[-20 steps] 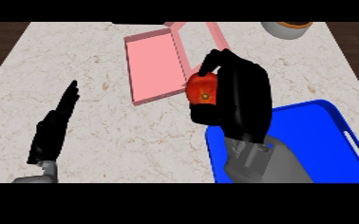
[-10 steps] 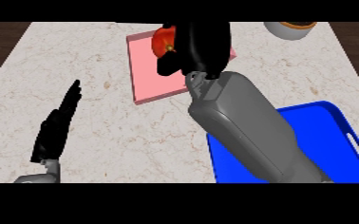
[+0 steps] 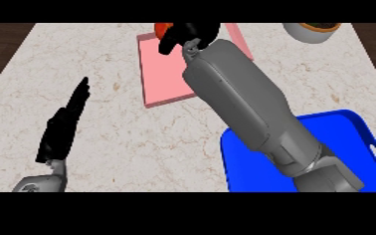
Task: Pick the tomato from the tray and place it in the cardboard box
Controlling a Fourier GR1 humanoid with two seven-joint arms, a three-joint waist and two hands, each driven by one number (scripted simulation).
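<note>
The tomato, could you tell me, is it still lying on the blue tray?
No: the tomato is in the right hand above the pink box, away from the tray.

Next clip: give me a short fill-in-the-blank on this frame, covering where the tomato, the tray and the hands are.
1. The right hand is curled round the red ___.
2. That hand is over the far end of the ___ box.
3. The blue tray lies at the view's lower ___.
4. The left hand, fingers straight, holds ___.

Missing words: tomato; pink; right; nothing
</note>
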